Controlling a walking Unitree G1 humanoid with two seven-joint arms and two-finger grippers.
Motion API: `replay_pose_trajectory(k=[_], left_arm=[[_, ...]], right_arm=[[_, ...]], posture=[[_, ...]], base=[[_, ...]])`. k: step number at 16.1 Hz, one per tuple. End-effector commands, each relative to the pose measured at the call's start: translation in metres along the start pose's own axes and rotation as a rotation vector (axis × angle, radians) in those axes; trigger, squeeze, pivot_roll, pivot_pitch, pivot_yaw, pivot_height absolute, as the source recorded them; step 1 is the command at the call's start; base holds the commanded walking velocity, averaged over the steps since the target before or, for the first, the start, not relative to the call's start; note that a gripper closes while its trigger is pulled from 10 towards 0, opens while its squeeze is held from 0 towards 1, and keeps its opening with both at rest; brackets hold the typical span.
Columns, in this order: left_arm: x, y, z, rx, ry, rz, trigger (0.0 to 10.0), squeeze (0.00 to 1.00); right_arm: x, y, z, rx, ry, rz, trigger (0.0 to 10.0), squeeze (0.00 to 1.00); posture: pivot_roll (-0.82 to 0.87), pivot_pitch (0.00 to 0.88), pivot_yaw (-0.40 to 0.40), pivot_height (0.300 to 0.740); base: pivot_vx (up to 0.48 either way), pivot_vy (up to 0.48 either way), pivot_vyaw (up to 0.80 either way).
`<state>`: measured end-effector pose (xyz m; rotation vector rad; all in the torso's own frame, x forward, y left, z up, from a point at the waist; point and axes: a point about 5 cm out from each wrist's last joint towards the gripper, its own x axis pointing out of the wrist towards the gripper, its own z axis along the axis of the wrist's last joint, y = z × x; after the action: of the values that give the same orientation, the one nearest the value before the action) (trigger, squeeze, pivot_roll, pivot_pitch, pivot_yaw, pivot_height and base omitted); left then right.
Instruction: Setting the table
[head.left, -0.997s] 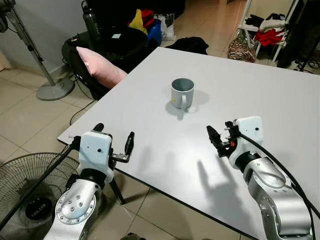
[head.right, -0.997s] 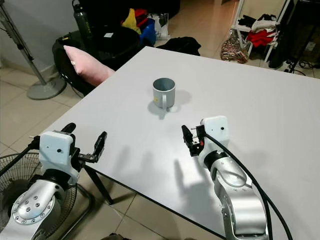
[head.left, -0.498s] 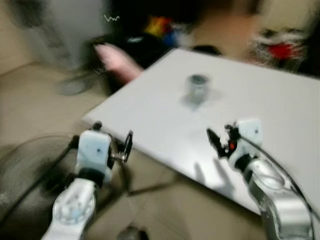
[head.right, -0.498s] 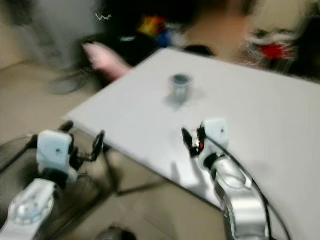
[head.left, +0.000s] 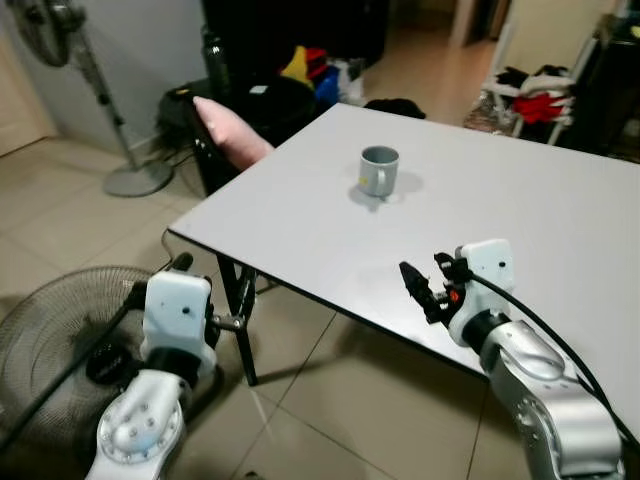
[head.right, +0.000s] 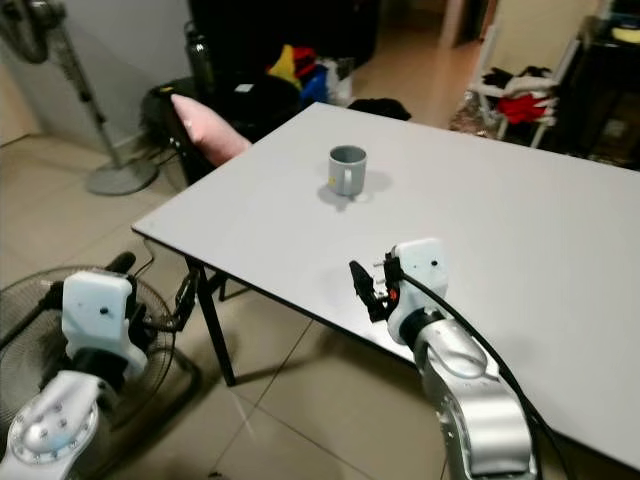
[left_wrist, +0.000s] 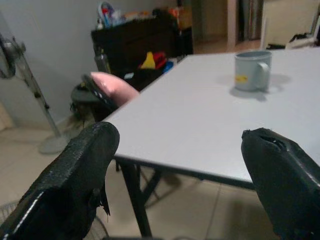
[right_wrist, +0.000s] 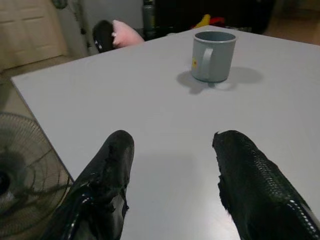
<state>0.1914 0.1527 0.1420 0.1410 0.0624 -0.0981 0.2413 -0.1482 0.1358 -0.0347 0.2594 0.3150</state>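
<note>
A grey-blue mug (head.left: 379, 170) is standing upright on the white tabletop (head.left: 520, 220), its open mouth facing up and its inside showing nothing. Its handle is pointing toward the tabletop's near edge, and a small yellow mark is showing on its side next to the handle. It is sitting alone toward the tabletop's far left corner, casting a soft shadow around its base.

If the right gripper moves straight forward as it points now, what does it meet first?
Probably the grey mug: the open right gripper points across the bare white table towards it, with nothing between. Its height above the table is unclear.
</note>
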Motion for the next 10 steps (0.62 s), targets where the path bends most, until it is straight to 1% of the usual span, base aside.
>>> replay_pose_trajectory(k=[1, 2, 3, 5, 7, 10], left_arm=[[0.0004, 0.0031, 0.0061, 0.015, -0.029, 0.020, 10.0, 0.00], [-0.0010, 0.0055, 0.0049, -0.008, -0.018, 0.048, 10.0, 0.00], [-0.0016, 0.0066, 0.0045, 0.007, -0.017, 0.050, 10.0, 0.00], [-0.0031, 0.0087, 0.0046, 0.012, -0.015, 0.056, 10.0, 0.00], [-0.0060, 0.0085, 0.0039, 0.020, -0.010, 0.052, 10.0, 0.00], [-0.0062, 0.0072, 0.0044, 0.039, -0.016, 0.042, 10.0, 0.00]], right_arm=[[-0.0005, 0.0032, 0.0021, 0.003, -0.013, 0.025, 10.0, 0.00], [0.0000, 0.0040, 0.0018, -0.027, -0.009, 0.042, 10.0, 0.00], [0.0011, 0.0041, 0.0015, -0.060, -0.006, 0.051, 10.0, 0.00], [0.0013, 0.0058, 0.0008, -0.074, -0.014, 0.078, 10.0, 0.00], [-0.0009, 0.0072, -0.0014, -0.070, -0.011, 0.099, 10.0, 0.00], [-0.0011, 0.0086, -0.0012, -0.059, -0.015, 0.125, 10.0, 0.00]], posture=[[-0.03, 0.000, 0.059, 0.740], [-0.03, 0.000, 0.059, 0.740], [-0.02, 0.000, 0.050, 0.740], [-0.01, 0.000, 0.048, 0.740], [-0.01, 0.000, 0.045, 0.740], [-0.01, 0.000, 0.045, 0.740]], base=[[0.000, 0.000, 0.00], [0.000, 0.000, 0.00], [0.000, 0.000, 0.00], [0.000, 0.000, 0.80], [0.000, 0.000, 0.80], [0.000, 0.000, 0.80]])
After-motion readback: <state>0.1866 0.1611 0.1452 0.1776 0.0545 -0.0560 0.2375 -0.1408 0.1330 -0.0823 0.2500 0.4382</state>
